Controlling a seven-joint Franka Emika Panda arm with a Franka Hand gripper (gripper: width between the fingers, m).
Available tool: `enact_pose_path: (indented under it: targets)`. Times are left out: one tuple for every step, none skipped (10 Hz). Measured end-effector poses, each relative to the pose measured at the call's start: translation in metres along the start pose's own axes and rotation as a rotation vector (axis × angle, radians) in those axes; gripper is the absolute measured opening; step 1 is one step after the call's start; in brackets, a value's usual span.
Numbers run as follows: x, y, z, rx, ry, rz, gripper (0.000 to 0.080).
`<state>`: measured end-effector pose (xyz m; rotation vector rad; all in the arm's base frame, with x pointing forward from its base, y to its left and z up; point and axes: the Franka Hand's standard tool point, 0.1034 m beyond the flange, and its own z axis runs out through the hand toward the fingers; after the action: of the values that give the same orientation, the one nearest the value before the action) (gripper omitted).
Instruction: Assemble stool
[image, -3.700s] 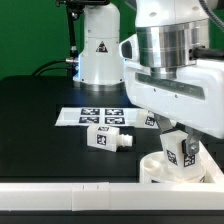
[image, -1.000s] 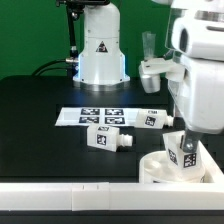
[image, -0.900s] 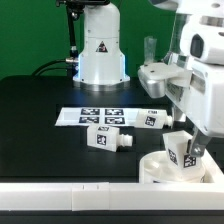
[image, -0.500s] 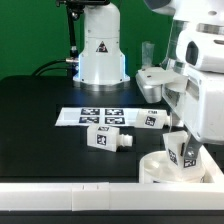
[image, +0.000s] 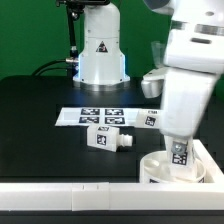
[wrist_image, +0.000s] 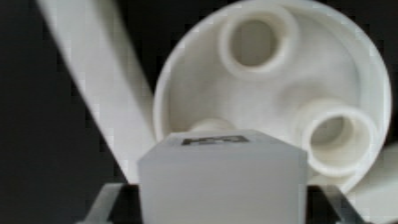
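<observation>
The black bench (image: 40, 110) carries everything. The white arm (image: 190, 75) fills the space above the seat, and its fixed base (image: 100, 50) stands far behind the seat, toward the exterior view's left. A long white edge bar (image: 70, 190) runs along the bench's near edge, in front of the seat.

The stool is in parts. Its round seat (image: 160, 172) lies flat at the bench's near edge; the wrist view shows round sockets in its face (wrist_image: 285, 90). The marker board (image: 100, 115) lies flat behind the seat, to the left.

An upright leg (image: 180, 154) stands on the seat, its tag facing the exterior camera. A lying leg (image: 108, 138) rests on its side between the seat and the marker board, apart from both. A third leg (image: 150, 119) lies behind the seat, partly hidden by the arm.

The tool (wrist_image: 224, 205) straddles the upright leg (wrist_image: 222, 170), its dark fingers (wrist_image: 121, 205) close against both flanks. They clamp it.
</observation>
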<state>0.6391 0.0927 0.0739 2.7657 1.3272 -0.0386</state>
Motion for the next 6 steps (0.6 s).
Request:
enact_pose_path:
  targets:
    - [-0.0007, -0.0012, 0.0003, 0.046, -0.008, 0.160, 0.0335]
    - [0.0002, -0.0009, 0.0007, 0.042, -0.007, 0.212, 0.0335]
    - [0.0007, -0.0015, 0.0007, 0.042, -0.009, 0.294, 0.0335]
    - [0.0007, -0.0016, 0.0008, 0.042, -0.011, 0.357, 0.0335]
    - [0.0011, -0.0021, 0.0007, 0.047, -0.010, 0.456, 0.0335]
    - [0.0020, -0.0033, 0.0011, 0.072, -0.001, 0.720, 0.0335]
